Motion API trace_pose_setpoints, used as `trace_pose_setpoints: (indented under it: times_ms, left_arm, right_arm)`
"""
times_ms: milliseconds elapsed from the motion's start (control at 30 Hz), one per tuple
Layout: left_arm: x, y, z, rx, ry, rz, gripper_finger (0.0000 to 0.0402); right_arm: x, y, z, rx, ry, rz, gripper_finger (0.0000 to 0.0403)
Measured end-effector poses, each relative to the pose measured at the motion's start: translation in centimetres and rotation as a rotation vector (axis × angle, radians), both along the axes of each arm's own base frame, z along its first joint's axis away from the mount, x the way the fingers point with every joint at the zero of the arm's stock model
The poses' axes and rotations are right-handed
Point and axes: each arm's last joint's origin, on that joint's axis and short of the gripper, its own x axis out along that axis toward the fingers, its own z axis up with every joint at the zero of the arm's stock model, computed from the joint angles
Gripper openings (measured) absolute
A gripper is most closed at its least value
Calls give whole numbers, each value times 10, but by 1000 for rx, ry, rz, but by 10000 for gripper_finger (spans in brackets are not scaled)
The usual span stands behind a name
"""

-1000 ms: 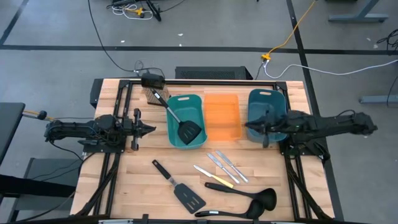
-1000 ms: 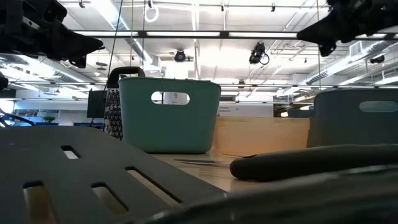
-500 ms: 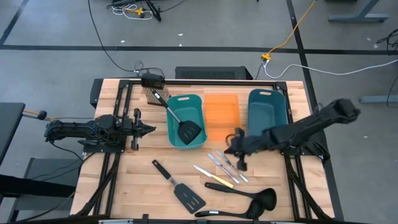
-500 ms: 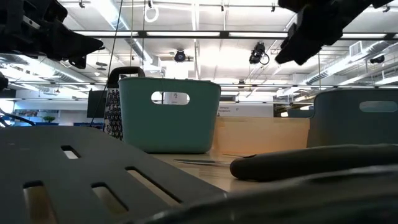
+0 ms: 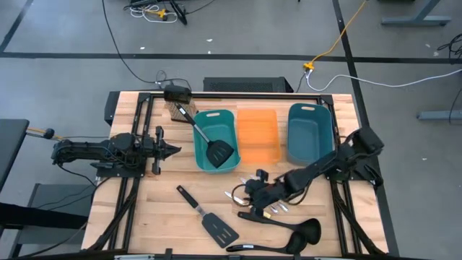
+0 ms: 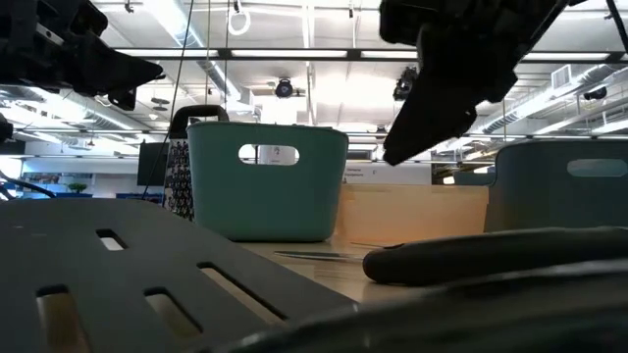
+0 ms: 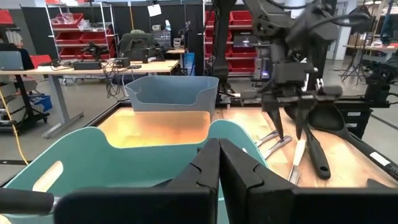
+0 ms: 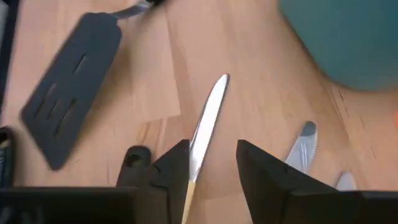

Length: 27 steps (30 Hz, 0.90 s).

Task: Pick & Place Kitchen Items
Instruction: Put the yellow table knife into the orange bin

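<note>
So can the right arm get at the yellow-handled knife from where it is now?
Probably yes. The right gripper hangs just over the yellow-handled knife, jaws open with the blade running below them. Nothing lies on top of the knife; the two silver knives lie apart to one side, so the way down looks free.

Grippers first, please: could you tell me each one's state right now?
Left gripper: shut, holding nothing.
Right gripper: open, above the yellow-handled knife.

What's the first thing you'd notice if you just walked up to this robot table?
The right pincer reaches low over the knives at the front of the wooden table, open above the yellow-handled knife. Behind it stand a bright orange bin between two teal bins, and a black spatula lies in the left teal bin.
</note>
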Motion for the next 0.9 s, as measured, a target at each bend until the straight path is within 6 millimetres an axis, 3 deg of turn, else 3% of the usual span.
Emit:
trace_pose_setpoints:
  times_ms: [167, 367, 900]
  left_arm:
    - [0, 0, 0, 0, 1, 0, 9]
    - [0, 0, 0, 1, 0, 0, 9]
    - [0, 0, 0, 7, -1, 0, 9]
  right_arm:
    - [5, 16, -6, 5, 1, -16, 125]
    - [-1, 28, -21, 26, 51, -62, 108]
    - [-6, 36, -51, 38, 143, -138, 148]
